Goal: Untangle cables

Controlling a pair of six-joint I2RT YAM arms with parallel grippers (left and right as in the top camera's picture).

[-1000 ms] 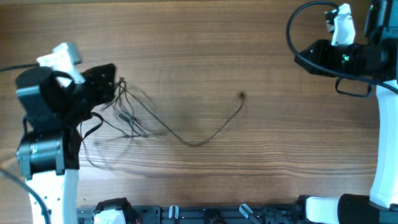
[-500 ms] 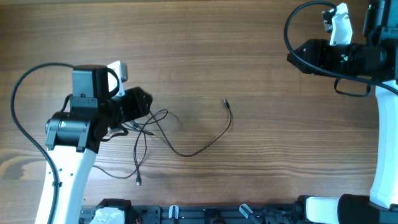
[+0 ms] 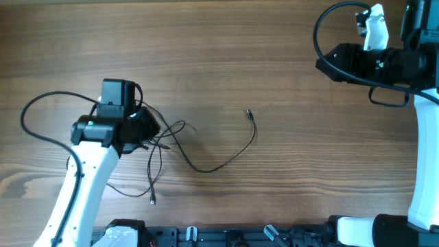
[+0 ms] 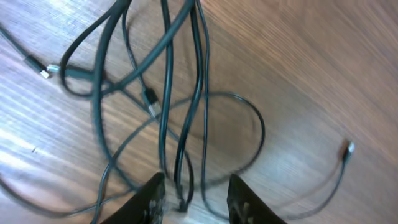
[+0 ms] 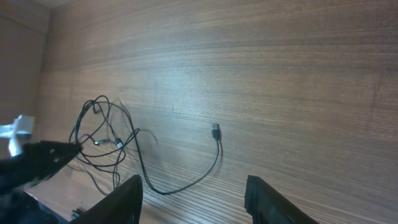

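The cables are thin black cords in a loose tangle (image 3: 168, 137) on the wooden table. One long strand curves right to a plug end (image 3: 248, 113), and another plug end (image 3: 152, 200) lies near the front. My left gripper (image 3: 149, 130) sits at the tangle's left side. In the left wrist view its fingers (image 4: 196, 202) are apart, with several strands (image 4: 165, 93) running between them and not pinched. My right gripper (image 3: 321, 60) is far off at the back right. It is open and empty (image 5: 193, 199), and its view shows the tangle (image 5: 112, 140) from afar.
The thick black wire fixed to my left arm (image 3: 31, 113) loops out to the left of it. A dark rail with clips (image 3: 226, 237) runs along the table's front edge. The right arm's base (image 3: 425, 171) stands at the right edge.
A second ago my left gripper held the bunch further left, blurred in motion. The cables then settled with the far plug end shifted left. Since half a second ago only the left arm has turned.
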